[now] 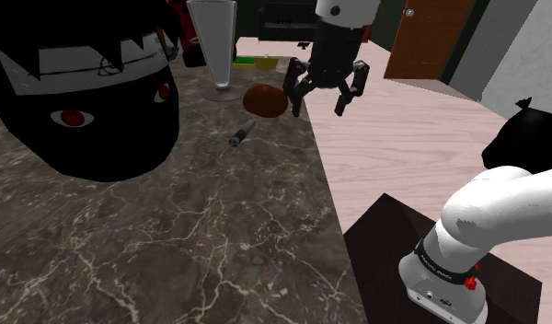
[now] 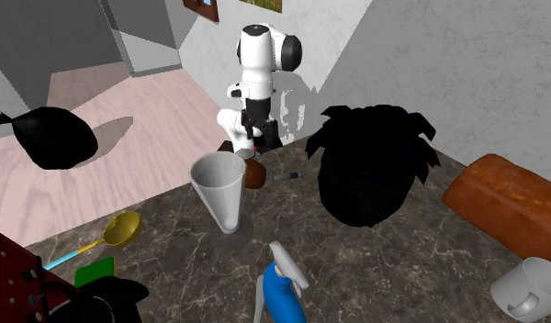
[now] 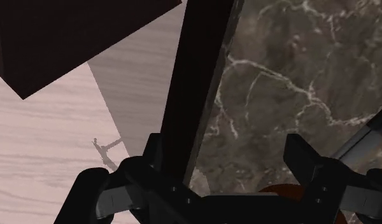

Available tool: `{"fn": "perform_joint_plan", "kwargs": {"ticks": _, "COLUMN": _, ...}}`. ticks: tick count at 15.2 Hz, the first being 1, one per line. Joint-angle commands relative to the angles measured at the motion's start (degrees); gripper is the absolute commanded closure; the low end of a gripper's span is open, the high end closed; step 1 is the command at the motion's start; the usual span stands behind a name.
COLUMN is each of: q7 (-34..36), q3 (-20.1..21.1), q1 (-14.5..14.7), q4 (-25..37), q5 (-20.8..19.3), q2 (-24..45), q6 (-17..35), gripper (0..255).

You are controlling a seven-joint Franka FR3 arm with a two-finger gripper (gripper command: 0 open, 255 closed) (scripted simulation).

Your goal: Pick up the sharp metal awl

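Shoulder view first: the tall grey cup stands upright on the marble counter, and I see only its own pale wall inside. In the second exterior view a white mug lies on its side at the lower right, partly cut by the frame. Its mouth faces the camera and shows bare wall. A yellow ladle rests near the counter's edge, and I cannot make out what is in its bowl.

The awl lies flat on the counter, just beside a brown round lump, between that lump and the big black head. It is small and dark, and I cannot tell its tip from its handle.

The gripper hangs over the counter's edge, on the far side of the lump from the awl. Its fingers are spread with nothing between them. In the wrist view the counter's dark edge runs up between the fingers, hiding much of the floor behind it.

The blue spray bottle and the bread loaf are both cut off by the frame.
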Motion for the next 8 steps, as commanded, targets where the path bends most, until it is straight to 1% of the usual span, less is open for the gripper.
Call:
{"fn": "perform_joint_plan", "kwargs": {"ticks": 1, "q7": 7.66, "q3": 3.79, "q1": -1.97, "q4": 2.85, "q5": 1.42, "q2": 2.49, "q6": -0.05, "gripper": 0}}
{"fn": "perform_joint_plan", "kwargs": {"ticks": 5, "q7": 22.27, "q3": 12.02, "q1": -7.05, "q4": 10.49, "q5": 2.45, "q2": 9.39, "q6": 0.12, "gripper": 0}}
{"fn": "perform_joint_plan", "kwargs": {"ticks": 8, "q7": 33.81, "q3": 19.37, "q1": -11.81, "q4": 17.16, "q5": 1.37, "q2": 15.98, "q6": 0.54, "gripper": 0}}
